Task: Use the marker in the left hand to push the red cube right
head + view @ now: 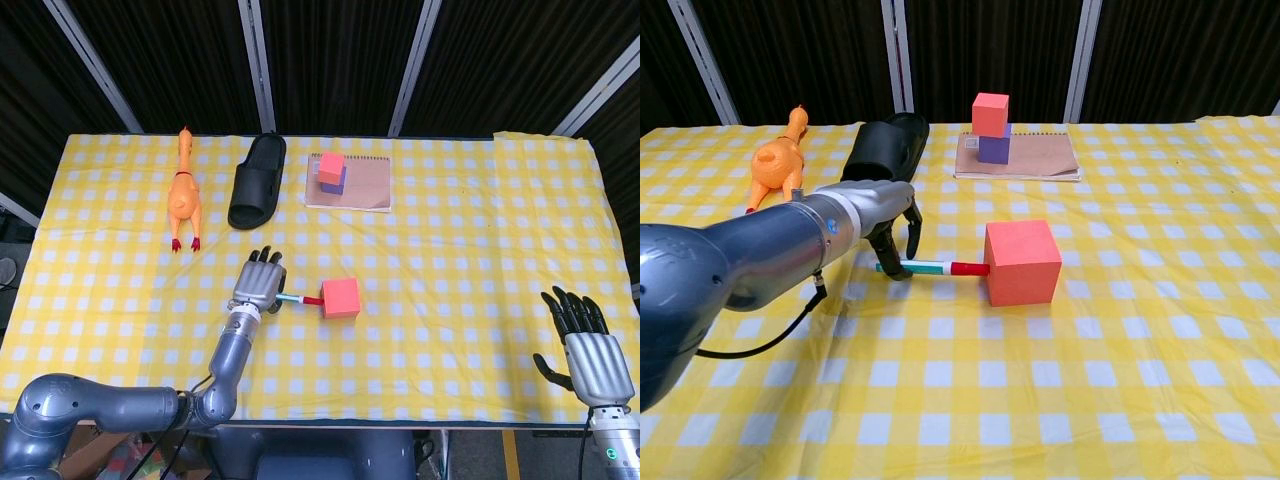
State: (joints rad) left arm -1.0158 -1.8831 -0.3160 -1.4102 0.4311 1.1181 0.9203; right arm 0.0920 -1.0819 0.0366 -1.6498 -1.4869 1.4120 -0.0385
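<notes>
Near the yellow checked tablecloth's (450,250) middle, the metallic left hand (258,285) grasps a red-capped white marker (935,268), tip touching the plain red foam cube (1021,262) at its 3 o'clock. Only the head view shows the released right hand (592,355), fingers spread.

light: bright, even, overhead | shadows: short, soft under red cube (1021,263) toward 6 o'clock | backdrop: dark at 12 o'clock | focus: sharp, chest view's near arm slightly soft | glare: none
</notes>
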